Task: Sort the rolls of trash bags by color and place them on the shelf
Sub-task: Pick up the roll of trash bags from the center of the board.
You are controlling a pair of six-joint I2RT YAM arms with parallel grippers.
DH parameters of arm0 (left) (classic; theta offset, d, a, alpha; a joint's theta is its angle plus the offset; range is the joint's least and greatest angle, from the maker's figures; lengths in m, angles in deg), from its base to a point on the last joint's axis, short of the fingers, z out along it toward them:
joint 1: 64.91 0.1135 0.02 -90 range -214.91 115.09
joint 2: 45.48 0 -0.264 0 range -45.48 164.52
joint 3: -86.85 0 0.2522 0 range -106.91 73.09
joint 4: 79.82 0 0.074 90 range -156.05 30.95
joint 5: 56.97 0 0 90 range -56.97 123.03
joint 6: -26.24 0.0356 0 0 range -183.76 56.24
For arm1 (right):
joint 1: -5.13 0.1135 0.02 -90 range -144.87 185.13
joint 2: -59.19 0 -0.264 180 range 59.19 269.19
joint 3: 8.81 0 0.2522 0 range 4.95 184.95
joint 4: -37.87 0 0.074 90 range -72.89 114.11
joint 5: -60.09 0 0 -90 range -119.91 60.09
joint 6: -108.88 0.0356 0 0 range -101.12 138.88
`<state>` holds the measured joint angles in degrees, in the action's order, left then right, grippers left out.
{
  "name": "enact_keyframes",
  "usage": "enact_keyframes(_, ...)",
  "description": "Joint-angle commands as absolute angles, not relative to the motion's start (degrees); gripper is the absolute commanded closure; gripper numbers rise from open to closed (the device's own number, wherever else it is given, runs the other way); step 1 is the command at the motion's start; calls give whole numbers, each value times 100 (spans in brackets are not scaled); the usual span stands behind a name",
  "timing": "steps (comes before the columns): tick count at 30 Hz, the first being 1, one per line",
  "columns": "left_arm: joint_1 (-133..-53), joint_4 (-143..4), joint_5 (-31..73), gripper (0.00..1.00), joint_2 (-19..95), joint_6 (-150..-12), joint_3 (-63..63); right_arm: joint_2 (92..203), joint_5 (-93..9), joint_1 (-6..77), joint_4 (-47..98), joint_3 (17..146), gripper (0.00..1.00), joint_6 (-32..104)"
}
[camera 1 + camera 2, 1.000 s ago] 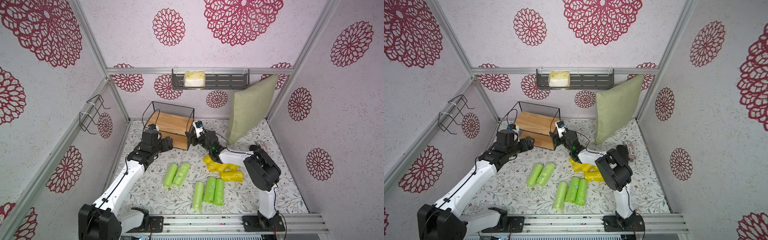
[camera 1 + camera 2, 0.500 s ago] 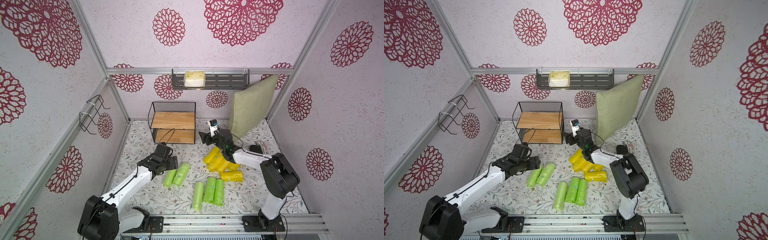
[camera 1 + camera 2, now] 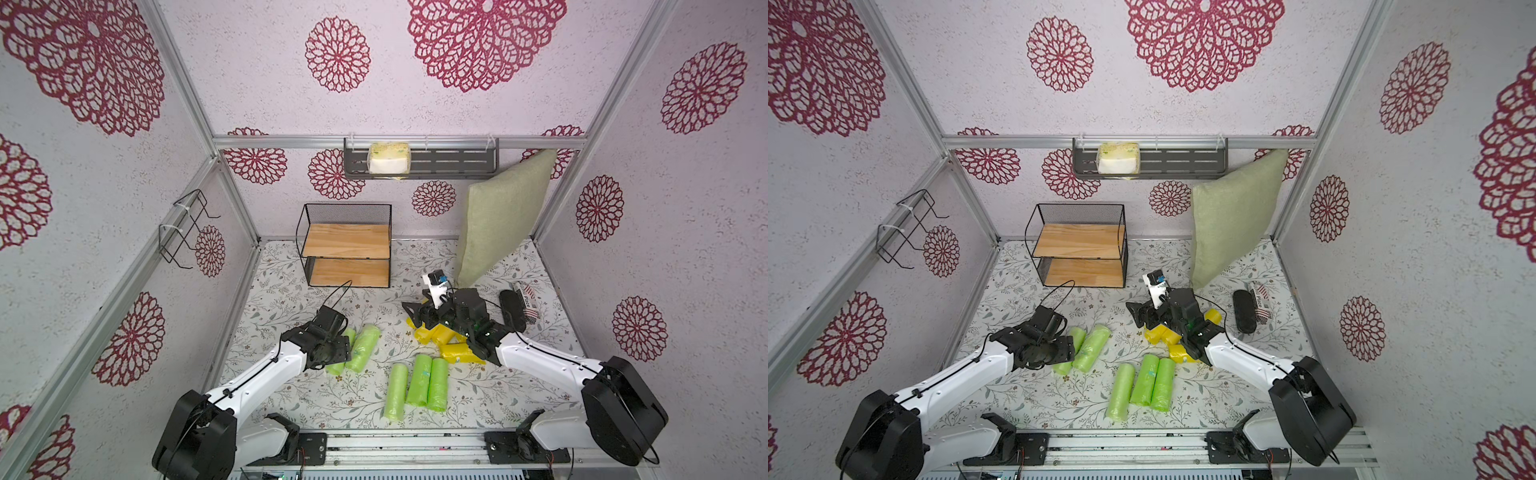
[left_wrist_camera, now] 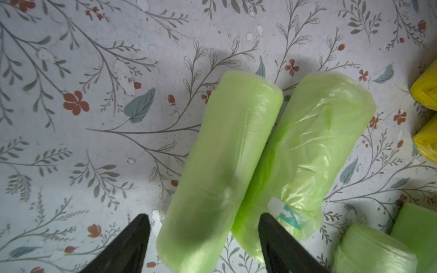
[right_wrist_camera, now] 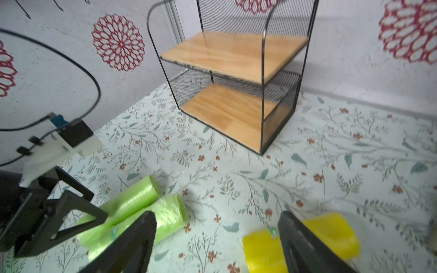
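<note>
1. Both top views. The shelf [image 3: 347, 241] stands upright at upper centre on the floral tabletop [image 3: 291, 299]. Five green rolls lie apart from it on the tabletop. A touching pair [image 3: 365, 343] has long axes running lower left to upper right. Three lie side by side [image 3: 419, 380] at lower centre, axes near vertical in the frame. The yellow rolls [image 3: 457, 353] form a heap right of centre with mixed axes. The right arm [image 3: 540, 361] covers part of it, so their count cannot be told. This arm reaches in low from lower right, and the right gripper [image 3: 1138, 316] points frame-left. The left arm [image 3: 266, 374] reaches from lower left, wrist bent down, with the left gripper [image 3: 338, 353] over the pair.
2. Left wrist view. Two green rolls [image 4: 220, 165] touch, axes lower left to upper right. The left gripper [image 4: 203, 214] has its jaws spread, straddling the near end of one roll. Two more green ends [image 4: 373, 250] show at lower right, and two yellow ends [image 4: 425, 94] at the right edge.
3. Right wrist view. The right gripper [image 5: 217, 212] has its jaws spread over the tabletop. The shelf [image 5: 236, 54] stands at upper centre, with two green rolls [image 5: 132, 196] at lower left and one yellow roll [image 5: 262, 250] at lower right.
</note>
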<state>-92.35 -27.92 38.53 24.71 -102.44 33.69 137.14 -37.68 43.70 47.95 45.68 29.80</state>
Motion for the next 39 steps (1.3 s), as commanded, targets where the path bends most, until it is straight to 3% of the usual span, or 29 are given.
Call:
enact_keyframes(1, -9286, -2781, 3925, 27, 2684, -10220, 3291, 13767, -3913, 4353, 5055, 4621, 14, 3301)
enact_keyframes(10, -9290, -3381, 3830, 30, 3070, -10090, 3422, 14053, -4002, 4354, 5331, 4539, 14, 3488)
enact_keyframes(25, -9312, -4662, 4089, 48, 3777, -9778, 3264, 14084, -3907, 4354, 5435, 4415, 14, 3638)
enact_keyframes(30, -9312, -4464, 4394, 57, 3730, -9580, 3028, 14008, -3788, 4354, 5345, 4408, 13, 3611)
enact_keyframes(39, -9310, -3366, 4803, 57, 2750, -8916, 2018, 13638, -3489, 4345, 5386, 4329, 11, 3452)
